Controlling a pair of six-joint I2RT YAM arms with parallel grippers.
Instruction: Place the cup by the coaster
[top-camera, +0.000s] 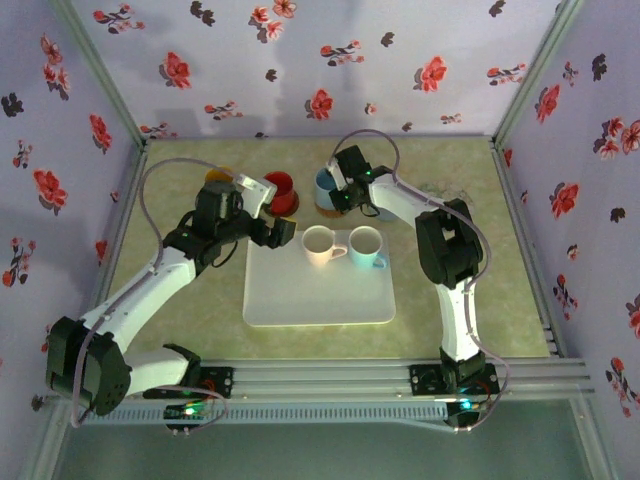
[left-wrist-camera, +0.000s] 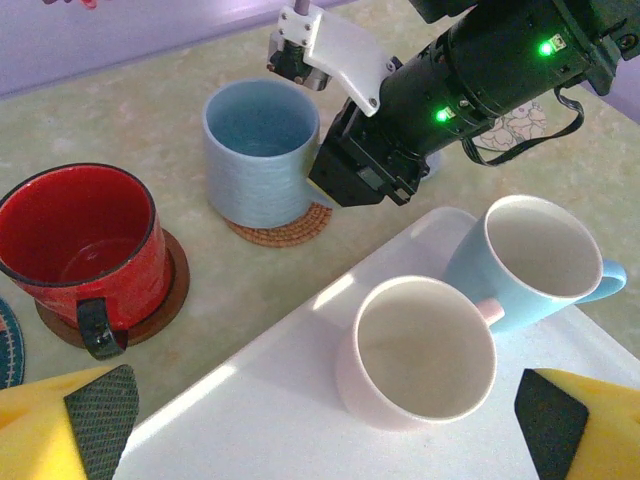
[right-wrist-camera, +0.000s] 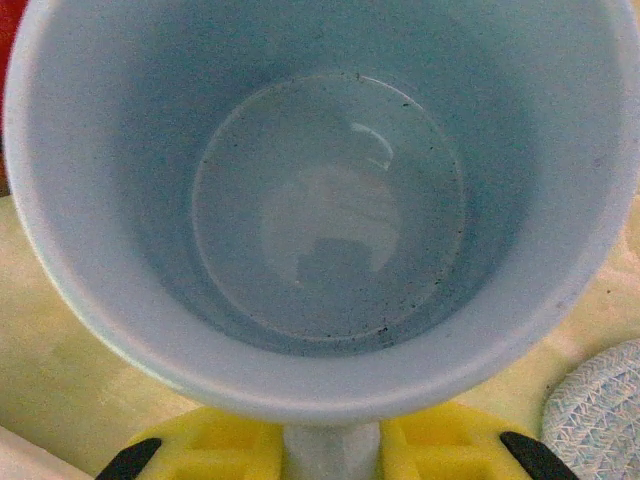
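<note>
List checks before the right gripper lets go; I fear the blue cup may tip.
1. The blue ribbed cup stands upright: ok.
2. It sits over the woven coaster: ok, off-centre.
3. Its base is fully seated: cannot tell.
4. The right gripper is shut on its handle: ok.
5. The left gripper is open, away from it: ok.
6. The red cup stands apart from it: ok.

Soft overhead light; top view hazy, low contrast. Faint shadows on flat white rectangular tray (top-camera: 320, 295). Small glare arcs inside pale blue ceramic cup (right-wrist-camera: 330, 210); near rim blurred. Green indicator lights (left-wrist-camera: 545, 47) bloom, upper right.
</note>
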